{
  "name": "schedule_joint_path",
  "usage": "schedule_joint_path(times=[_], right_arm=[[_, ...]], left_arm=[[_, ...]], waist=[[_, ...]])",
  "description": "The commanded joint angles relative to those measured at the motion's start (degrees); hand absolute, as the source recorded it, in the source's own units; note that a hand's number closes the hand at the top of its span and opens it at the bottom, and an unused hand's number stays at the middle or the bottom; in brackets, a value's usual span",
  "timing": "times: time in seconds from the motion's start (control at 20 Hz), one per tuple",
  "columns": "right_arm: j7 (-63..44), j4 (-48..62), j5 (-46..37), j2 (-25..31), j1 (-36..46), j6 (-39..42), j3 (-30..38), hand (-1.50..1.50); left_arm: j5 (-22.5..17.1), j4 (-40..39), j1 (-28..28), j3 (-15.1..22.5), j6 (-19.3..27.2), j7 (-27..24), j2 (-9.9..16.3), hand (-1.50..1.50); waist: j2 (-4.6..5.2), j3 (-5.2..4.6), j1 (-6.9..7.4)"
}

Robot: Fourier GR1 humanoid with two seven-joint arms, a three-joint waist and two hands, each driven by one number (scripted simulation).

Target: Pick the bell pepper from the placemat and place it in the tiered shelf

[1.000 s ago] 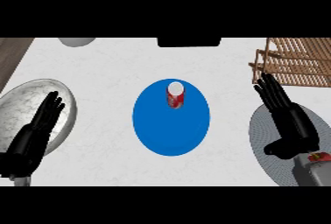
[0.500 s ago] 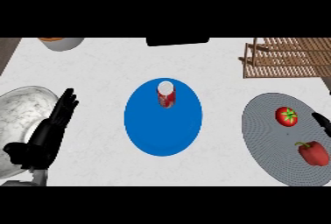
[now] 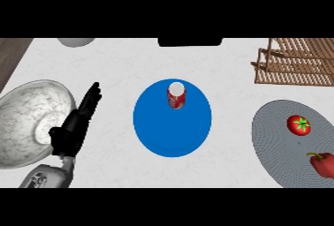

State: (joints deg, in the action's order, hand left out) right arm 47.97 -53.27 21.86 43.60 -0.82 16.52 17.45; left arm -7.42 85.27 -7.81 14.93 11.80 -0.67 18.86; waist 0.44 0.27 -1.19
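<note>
Pepper (image 3: pixel 322 163) sits right of the blue mat (image 3: pixel 172 132), on a grey mat (image 3: pixel 280 132) below the shelf (image 3: pixel 297 66). Left hand (image 3: pixel 75 126) rests left, fingers straight, holding nothing; right hand's out of view.

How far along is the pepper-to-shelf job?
Done: nothing. The bell pepper lies on the grey placemat beside a tomato. In hand: nothing; the left hand is open, the right out of view. Left: grasp, carry to the wooden shelf, place.
</note>
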Motion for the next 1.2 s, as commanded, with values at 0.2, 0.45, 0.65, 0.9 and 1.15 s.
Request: schedule_joint_path(times=[0.2, 0.45, 0.65, 0.9, 1.15], right_arm=[[4.72, -0.76, -11.31, 9.14, -5.00, 1.94, -3.60, -1.50], [-4.64, -12.50, -12.27, 14.52, -10.22, 0.48, -2.85, -1.50], [-8.20, -19.25, -19.63, 19.18, -14.27, -3.35, -4.95, -1.50], [-16.86, -30.78, -28.08, 19.84, -20.90, -10.86, -6.51, -1.50], [-27.48, -43.84, -30.36, 17.23, -27.72, -11.32, -3.02, -1.50]], left_arm=[[1.74, -3.33, -2.65, 0.16, 0.01, 1.02, -2.41, 0.00], [2.63, -5.66, -2.84, -0.40, -0.55, -1.41, -3.49, 0.00], [1.92, -3.52, -1.67, -1.57, -1.19, -0.96, -2.00, 0.00], [2.58, -3.40, -2.18, -1.63, -0.60, 0.62, -2.54, 0.00], [2.56, -6.86, -3.53, -3.15, -2.64, -0.72, -3.05, 0.00]], waist=[[-0.46, -0.28, 0.70], [-0.66, -0.43, -0.06], [-0.91, -0.49, -0.28], [-0.95, -0.48, -0.87], [-0.69, -0.40, -0.50]])
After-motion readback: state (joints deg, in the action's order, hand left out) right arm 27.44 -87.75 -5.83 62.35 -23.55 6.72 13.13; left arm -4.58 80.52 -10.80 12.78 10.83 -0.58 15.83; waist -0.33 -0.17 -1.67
